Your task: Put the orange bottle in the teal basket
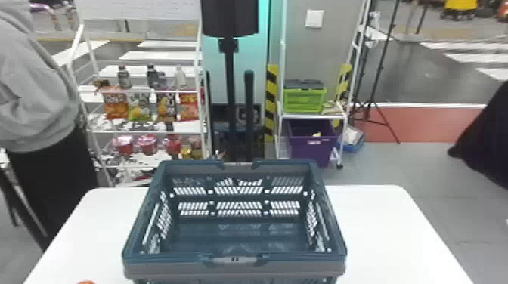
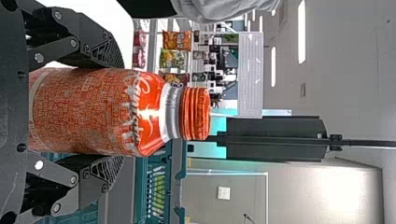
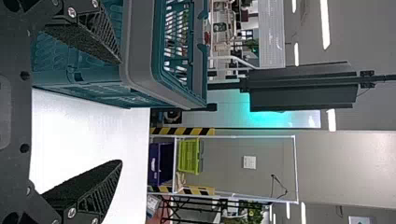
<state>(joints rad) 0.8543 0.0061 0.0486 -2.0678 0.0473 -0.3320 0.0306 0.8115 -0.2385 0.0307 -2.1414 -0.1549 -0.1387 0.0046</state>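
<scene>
pinching an upright orange bottle (image 2: 88,112) between its fingers, the left gripper (image 2: 122,111) holds it outside the teal basket (image 1: 170,267), toward eight o'clock in the head view. the basket stands on a white table (image 1: 385,230), with the right gripper (image 3: 121,112), fingers spread wide, near its four o'clock side.

White rounded-corner desk (image 1: 381,226) on a grey floor (image 1: 472,211). Beyond its far-left corner, a white shelf rack (image 1: 145,132) bearing snack bags; beyond its far edge, a grey wall panel (image 1: 329,45) with a white switch plate (image 1: 314,18), beside teal light (image 1: 260,56). Overhead, linear ceiling lights (image 2: 301,32).
</scene>
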